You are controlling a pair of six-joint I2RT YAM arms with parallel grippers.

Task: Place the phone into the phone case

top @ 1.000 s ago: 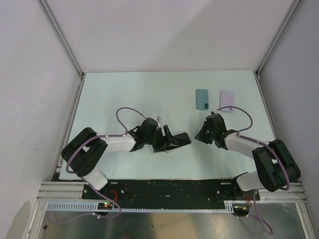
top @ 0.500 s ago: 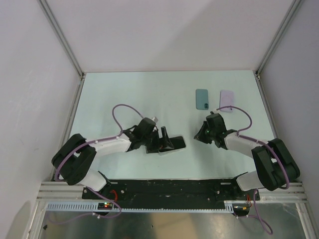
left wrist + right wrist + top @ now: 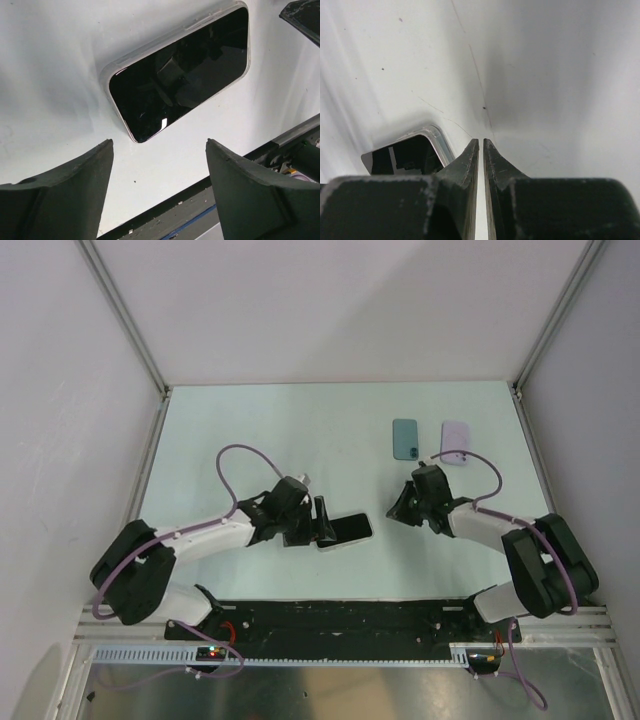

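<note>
The phone [image 3: 350, 528] lies flat and screen up on the pale table, near the front middle. In the left wrist view the phone [image 3: 180, 75] shows a black screen with a pale, translucent rim round it. That rim looks like the phone case, but I cannot tell for sure. My left gripper [image 3: 322, 525] sits at the phone's left end. The left gripper [image 3: 159, 143] is open, with only bare table between its fingers. My right gripper [image 3: 398, 512] is a short way to the phone's right. The right gripper [image 3: 480, 142] is shut and empty, and a corner of the phone [image 3: 405, 152] shows to its left.
A teal slab [image 3: 404, 438] and a pale lavender slab [image 3: 456, 443] lie side by side at the back right. The table's near edge and its black rail [image 3: 200, 210] run just beyond the left fingers. Metal frame posts stand at the back corners.
The phone slid a little to the left on the table. The left arm drew back to the left. The right gripper barely moved.
</note>
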